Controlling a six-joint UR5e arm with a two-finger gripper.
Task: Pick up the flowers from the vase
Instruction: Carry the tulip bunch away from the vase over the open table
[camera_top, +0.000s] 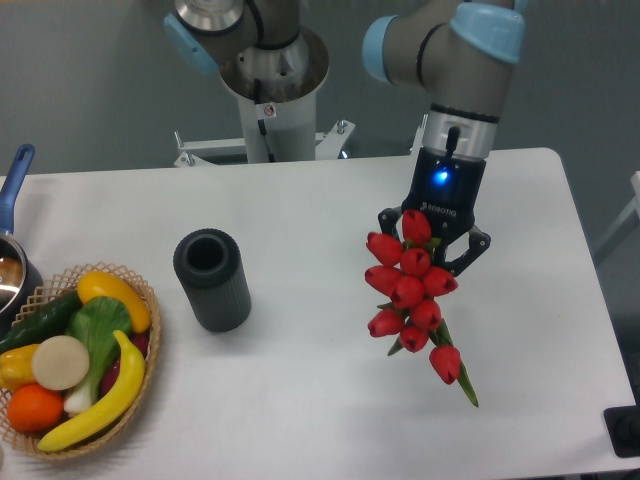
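Flowers (412, 290): red tulip bunch, clear of the vase, held above the right part of the table (300, 380). Tool (433, 238): fingers closed on the bunch, apparently near its upper end; the contact itself is hidden by buds. Vase (212, 280): dark, ribbed, upright, empty mouth, well left of the bunch. Basket (75, 360) of produce and pot (12, 240): far left edge. Task status: lifting appears done; little remains.

Robot lab — pedestal-mounted arm (440, 50), white table (300, 210)
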